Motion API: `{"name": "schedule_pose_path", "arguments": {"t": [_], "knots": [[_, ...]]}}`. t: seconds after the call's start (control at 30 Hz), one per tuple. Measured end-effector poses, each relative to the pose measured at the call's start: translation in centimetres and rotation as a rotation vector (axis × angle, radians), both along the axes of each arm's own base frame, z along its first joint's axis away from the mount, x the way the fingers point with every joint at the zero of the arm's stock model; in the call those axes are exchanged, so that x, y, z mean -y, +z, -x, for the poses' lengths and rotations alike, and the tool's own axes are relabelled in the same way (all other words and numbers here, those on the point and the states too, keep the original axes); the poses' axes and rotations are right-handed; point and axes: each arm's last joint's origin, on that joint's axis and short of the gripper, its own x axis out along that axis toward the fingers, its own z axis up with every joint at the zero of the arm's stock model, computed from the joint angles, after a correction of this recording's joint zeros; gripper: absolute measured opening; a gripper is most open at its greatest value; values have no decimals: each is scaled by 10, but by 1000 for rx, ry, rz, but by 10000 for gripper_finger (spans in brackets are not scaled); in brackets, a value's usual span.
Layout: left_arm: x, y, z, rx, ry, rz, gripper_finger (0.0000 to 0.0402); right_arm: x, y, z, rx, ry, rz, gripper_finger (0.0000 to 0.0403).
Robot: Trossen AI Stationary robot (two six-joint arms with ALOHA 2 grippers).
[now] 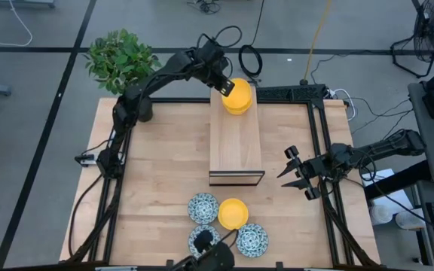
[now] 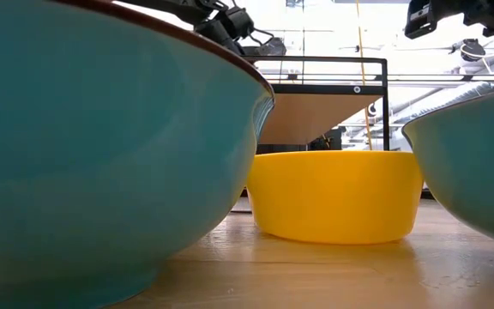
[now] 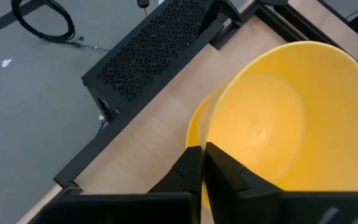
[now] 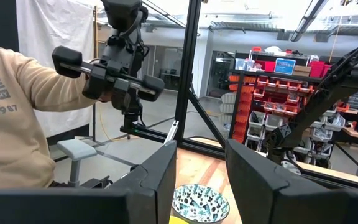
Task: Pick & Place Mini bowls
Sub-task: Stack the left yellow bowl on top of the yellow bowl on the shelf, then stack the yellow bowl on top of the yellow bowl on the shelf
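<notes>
My left gripper (image 1: 222, 83) (image 3: 202, 163) is at the far end of the raised wooden platform (image 1: 236, 147), shut on a yellow mini bowl (image 1: 239, 92) (image 3: 291, 118). That bowl sits tilted over a second yellow bowl (image 3: 195, 127). A third yellow bowl (image 1: 233, 213) (image 2: 337, 196) stands on its base near the table's near edge. Around it are three floral bowls (image 1: 203, 207) (image 1: 252, 239) (image 1: 202, 241). My right gripper (image 1: 286, 170) (image 4: 201, 168) hovers open at the table's right side, with one floral bowl (image 4: 197, 202) seen beyond its fingers. My left gripper pinches the top yellow bowl by its rim (image 3: 211, 149), on the side toward the table's left. One finger (image 3: 238, 177) is inside the bowl and the other (image 3: 182, 171) outside. The bowl is tilted, and its underside is over the second yellow bowl; whether they touch, I cannot tell.
A potted plant (image 1: 120, 60) stands at the table's far left corner. A black perforated box (image 1: 292, 94) (image 3: 154, 50) lies just right of the platform's far end. Black frame rails run along the table's sides. A person in a beige sleeve (image 4: 17, 118) shows beyond the table.
</notes>
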Motion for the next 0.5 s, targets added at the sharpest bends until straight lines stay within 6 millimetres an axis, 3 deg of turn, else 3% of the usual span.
{"name": "schedule_pose_path", "arguments": {"t": [0.23, 0.5], "knots": [[1, 0, 0, 0, -2, 0, 62, 0, 0, 0, -1, 0, 1, 125], [3, 10, 4, 25, -26, -29, 77, 0, 0, 0, -2, 0, 0, 125]]}}
